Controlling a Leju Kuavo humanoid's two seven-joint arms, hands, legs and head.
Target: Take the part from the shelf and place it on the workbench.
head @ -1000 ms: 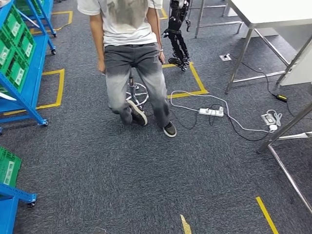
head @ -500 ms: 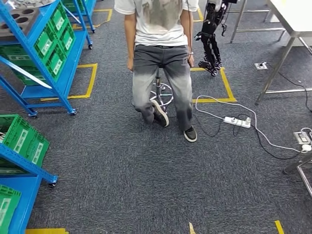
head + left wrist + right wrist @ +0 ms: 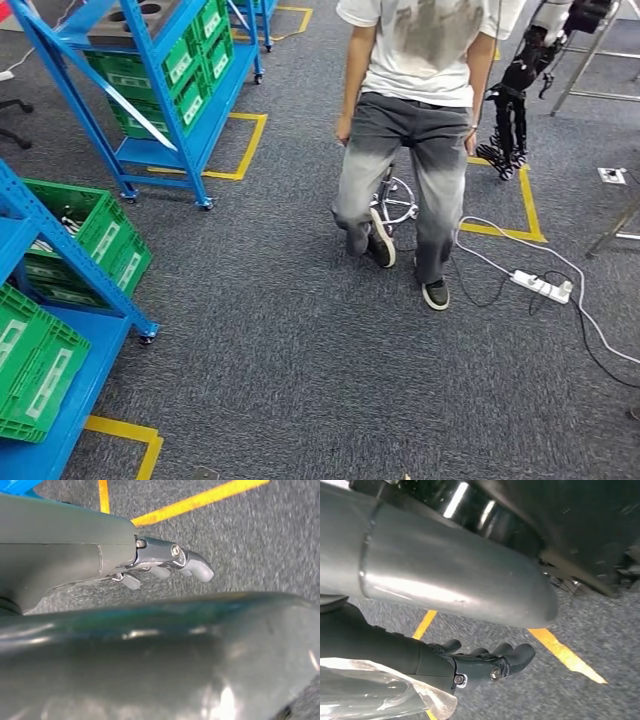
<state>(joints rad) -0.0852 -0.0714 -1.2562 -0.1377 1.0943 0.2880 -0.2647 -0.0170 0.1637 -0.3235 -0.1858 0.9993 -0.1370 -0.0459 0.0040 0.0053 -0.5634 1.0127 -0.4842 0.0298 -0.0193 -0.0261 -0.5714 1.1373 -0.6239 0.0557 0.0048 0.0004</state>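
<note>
A grey part (image 3: pixel 134 20) with round holes lies on the top tier of the far blue shelf (image 3: pixel 192 120). The left hand (image 3: pixel 166 565) and right hand (image 3: pixel 486 662) hang over carpet, fingers extended, holding nothing. A person (image 3: pixel 411 130) sits nearby.

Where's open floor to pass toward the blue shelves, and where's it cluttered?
Bare carpet spans between the near blue shelf and the seated person; a narrower lane runs between the near and far shelf. Crowded on the right: power strip and cables, stool base, small black robot.
</note>
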